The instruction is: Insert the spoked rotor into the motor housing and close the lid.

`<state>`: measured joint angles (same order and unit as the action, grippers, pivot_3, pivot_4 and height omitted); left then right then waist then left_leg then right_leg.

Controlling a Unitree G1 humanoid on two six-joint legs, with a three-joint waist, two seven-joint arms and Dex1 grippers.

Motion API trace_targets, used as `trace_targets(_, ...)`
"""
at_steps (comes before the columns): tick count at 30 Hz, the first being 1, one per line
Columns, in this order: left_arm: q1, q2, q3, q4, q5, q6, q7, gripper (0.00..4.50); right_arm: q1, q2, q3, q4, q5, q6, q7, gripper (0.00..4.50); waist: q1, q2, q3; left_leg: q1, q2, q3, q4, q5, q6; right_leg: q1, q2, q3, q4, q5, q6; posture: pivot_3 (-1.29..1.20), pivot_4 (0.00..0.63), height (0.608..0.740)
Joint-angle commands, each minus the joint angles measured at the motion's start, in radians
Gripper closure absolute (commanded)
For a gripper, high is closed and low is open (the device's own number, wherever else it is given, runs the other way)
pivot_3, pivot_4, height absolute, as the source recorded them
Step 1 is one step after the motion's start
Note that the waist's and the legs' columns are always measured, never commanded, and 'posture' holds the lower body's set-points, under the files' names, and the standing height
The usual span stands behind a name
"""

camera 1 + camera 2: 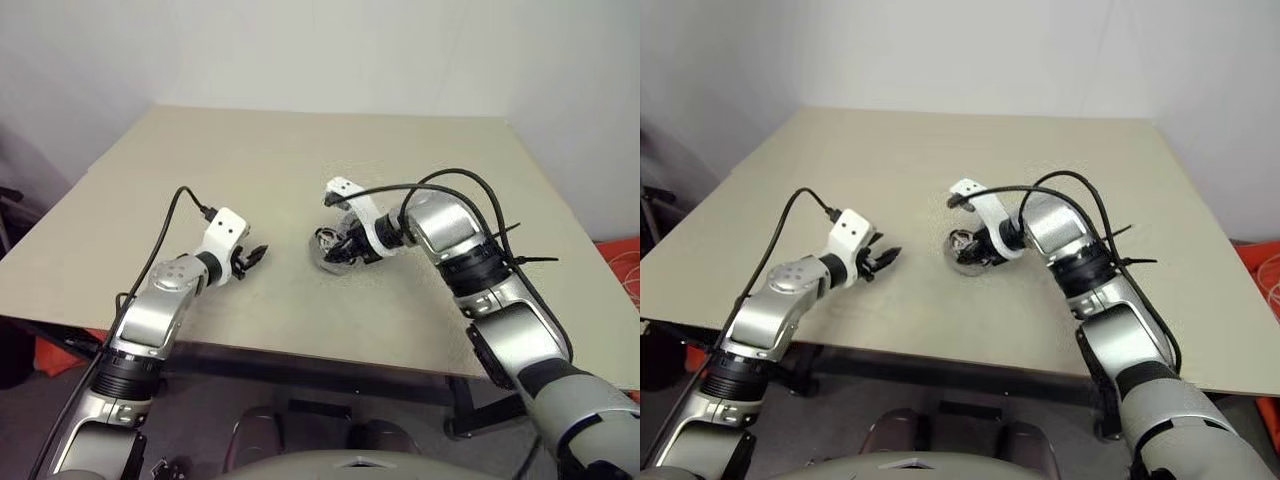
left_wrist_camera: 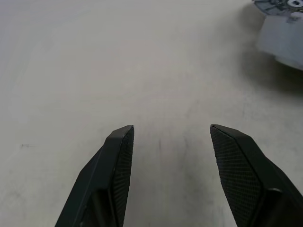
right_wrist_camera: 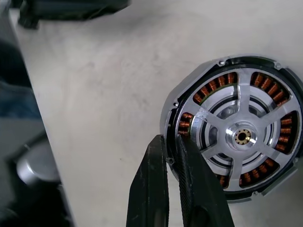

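Observation:
The motor housing (image 3: 234,137) is held tilted above the table near its middle, also seen as the motor housing (image 1: 332,250). Its copper windings show through the cut-outs of the silver spoked rotor (image 3: 242,109), which lies inside the housing's dark rim. My right gripper (image 3: 171,137) points down at the housing's near edge, shut, with the rim held between its fingertips. Off to the left of the housing, my left gripper (image 2: 171,130) is open and empty just above the bare table, seen from the head as the left gripper (image 1: 255,255). The lid is out of view.
The beige table (image 1: 300,160) reaches far back and to both sides of the housing. Its front edge (image 1: 300,352) runs close below my arms. Black cables (image 1: 470,190) loop over my right arm. Something red (image 1: 618,262) lies past the table's right edge.

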<state>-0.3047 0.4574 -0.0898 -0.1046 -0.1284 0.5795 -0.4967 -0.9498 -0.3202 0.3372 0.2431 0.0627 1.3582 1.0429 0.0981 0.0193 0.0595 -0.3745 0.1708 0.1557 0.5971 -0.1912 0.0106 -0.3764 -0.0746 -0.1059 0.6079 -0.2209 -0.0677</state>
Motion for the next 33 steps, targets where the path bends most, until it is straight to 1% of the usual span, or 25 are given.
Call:
trace_targets(1,0.003,0.020,0.024,-0.062,0.008,0.002,0.006,1.78,-0.075,0.073,-0.110,0.044,0.045,0.198,-0.116,4.49,-0.002,0.000,0.000,0.000,0.000,0.000,0.000,0.001,-0.001,0.000,0.000,0.000,0.000,0.000,0.000,0.00,0.000,0.740)
trace_targets(4,0.013,0.026,0.025,-0.075,0.010,0.010,0.009,1.78,-0.115,0.139,-0.180,0.104,0.057,0.254,-0.210,4.49,-0.002,0.000,0.000,0.000,0.000,0.000,-0.001,0.001,-0.003,-0.001,0.000,0.000,0.001,0.000,0.000,0.00,0.000,0.740)
trace_targets(6,0.019,0.030,0.027,-0.082,0.011,0.014,0.010,1.78,-0.136,0.179,-0.218,0.141,0.066,0.256,-0.267,4.49,-0.003,0.001,0.000,0.001,0.000,0.000,-0.001,0.002,-0.003,-0.001,0.000,0.000,0.001,0.000,0.000,0.00,0.000,0.740)
trace_targets(10,0.028,0.037,0.035,-0.094,0.007,0.021,0.014,1.78,-0.187,0.291,-0.339,0.216,0.056,0.256,-0.414,4.49,-0.007,0.001,0.001,0.001,0.000,0.000,-0.002,0.002,-0.005,-0.002,0.000,0.000,0.001,0.000,0.000,0.00,0.000,0.740)
trace_targets(13,0.033,0.040,0.035,-0.104,0.007,0.026,0.019,1.78,-0.191,0.360,-0.434,0.241,0.013,0.256,-0.550,4.49,-0.008,0.001,0.001,0.001,0.000,0.000,-0.004,0.004,-0.007,-0.004,0.000,0.001,0.003,-0.001,0.000,0.00,0.000,0.740)
trace_targets(17,0.041,0.044,0.041,-0.117,0.005,0.035,0.025,1.78,-0.199,0.427,-0.550,0.247,-0.014,0.256,-0.686,4.49,-0.010,0.001,0.001,0.002,0.000,0.000,-0.007,0.006,-0.011,-0.006,0.000,0.001,0.004,-0.001,0.000,0.00,0.000,0.740)
trace_targets(19,0.052,0.046,0.041,-0.127,0.006,0.039,0.027,1.78,-0.213,0.475,-0.627,0.255,-0.026,0.238,-0.761,4.49,-0.010,0.001,0.001,0.004,-0.001,0.000,-0.011,0.008,-0.015,-0.006,0.000,0.002,0.005,-0.004,0.005,0.00,0.000,0.740)
trace_targets(22,0.061,0.045,0.039,-0.140,0.006,0.046,0.031,1.78,-0.226,0.518,-0.697,0.266,-0.023,0.212,-0.841,4.49,-0.007,0.001,0.001,0.007,-0.002,0.000,-0.017,0.012,-0.021,-0.006,0.000,0.002,0.005,-0.005,0.005,0.00,0.000,0.740)
trace_targets(24,0.069,0.044,0.032,-0.153,0.010,0.053,0.034,1.78,-0.233,0.554,-0.765,0.285,-0.018,0.164,-0.919,4.49,-0.003,0.001,0.001,0.007,-0.002,0.000,-0.019,0.014,-0.024,-0.006,0.000,0.002,0.005,-0.005,0.005,0.00,0.000,0.740)
trace_targets(27,0.076,0.044,0.030,-0.167,0.012,0.061,0.036,1.78,-0.235,0.580,-0.802,0.317,0.004,0.122,-0.989,4.49,0.000,0.001,0.001,0.008,-0.002,0.000,-0.019,0.015,-0.026,-0.006,0.000,0.002,0.006,-0.005,0.005,0.00,0.000,0.740)
trace_targets(33,0.074,0.048,0.034,-0.163,0.012,0.066,0.038,1.78,-0.218,0.595,-0.792,0.338,0.068,0.096,-1.070,4.49,0.001,0.001,0.001,0.009,-0.003,-0.001,-0.019,0.016,-0.028,-0.004,0.000,0.002,0.006,-0.005,0.005,0.00,0.000,0.740)
